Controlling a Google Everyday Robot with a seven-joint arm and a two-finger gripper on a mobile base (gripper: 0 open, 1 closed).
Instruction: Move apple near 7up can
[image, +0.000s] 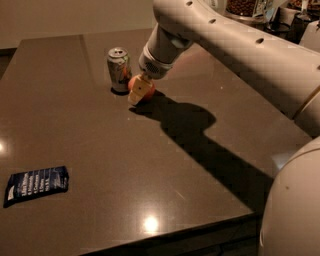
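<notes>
The 7up can (119, 69) stands upright at the back left of the dark table (125, 165); it is silver with green and red marks. The red-orange apple (133, 83) sits just right of the can, almost touching it, down at the table surface. My gripper (139, 93) comes down from the upper right and is open at the apple. A yellowish finger (138, 95) covers the apple's front. The arm's large white link (225, 45) crosses the upper right of the view.
A flat dark-blue snack packet (36, 184) lies near the table's front left edge. The arm casts a broad shadow (200, 135) across the table's right half. The table's front edge runs along the bottom, and cluttered objects (250, 7) stand behind the far right corner.
</notes>
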